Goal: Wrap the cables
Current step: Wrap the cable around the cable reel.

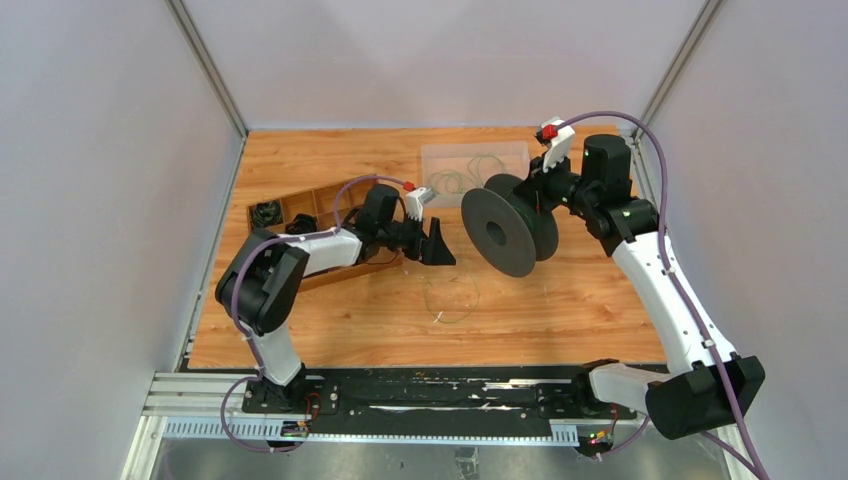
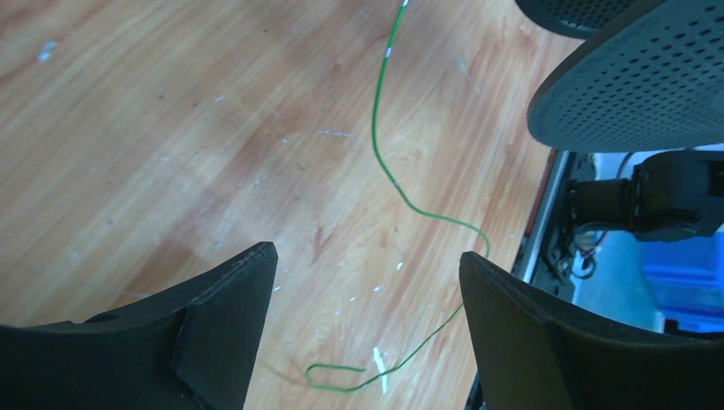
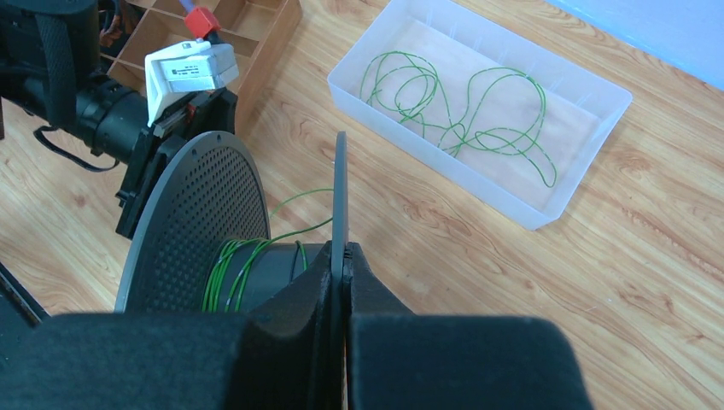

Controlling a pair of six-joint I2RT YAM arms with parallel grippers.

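A thin green cable (image 1: pixel 452 296) lies in a loose loop on the wooden table and runs up to a black spool (image 1: pixel 510 225). Its free end (image 2: pixel 341 376) curls on the table between my left fingers. My left gripper (image 1: pixel 440 248) is open and empty, hovering just left of the spool. My right gripper (image 3: pixel 344 256) is shut on the spool's thin flange (image 3: pixel 340 196) and holds the spool upright off the table. A few turns of cable (image 3: pixel 230 269) sit on the spool's hub. More green cables (image 3: pixel 452 107) lie coiled in a clear bin (image 3: pixel 546 209).
A wooden divider tray (image 1: pixel 300 205) with small black cord bundles (image 1: pixel 266 212) stands behind the left arm. The clear bin (image 1: pixel 476 170) is at the back centre. Grey walls close the sides. The metal rail (image 1: pixel 400 400) runs along the near edge.
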